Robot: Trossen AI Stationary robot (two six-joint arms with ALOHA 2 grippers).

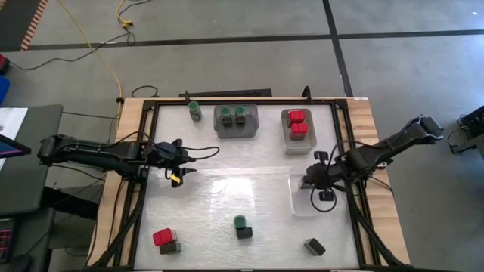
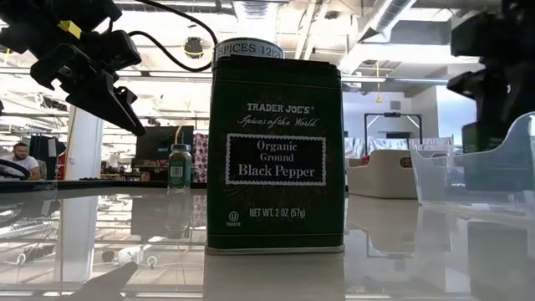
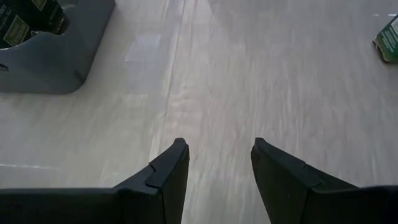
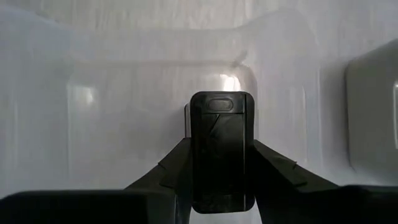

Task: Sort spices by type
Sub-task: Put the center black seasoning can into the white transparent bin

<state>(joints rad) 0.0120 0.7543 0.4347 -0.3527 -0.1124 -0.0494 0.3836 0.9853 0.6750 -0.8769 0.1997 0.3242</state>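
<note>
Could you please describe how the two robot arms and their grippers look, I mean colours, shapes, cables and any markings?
Both arms are dark, nearly black, built of jointed segments. The left gripper carries a small yellow marking and a thin black cable looping from its wrist. Its fingers are matte black wedges tapering to blunt tips. The right gripper has the same dark, blocky build, with no coloured marking visible.

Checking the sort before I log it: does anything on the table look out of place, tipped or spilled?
Nothing looks spilled or damaged. One dark tin lies askew near the table's front right, and a green-lidded jar stands alone beside the grey tray rather than in it. The right gripper holds a black tin over the clear tray.
</note>
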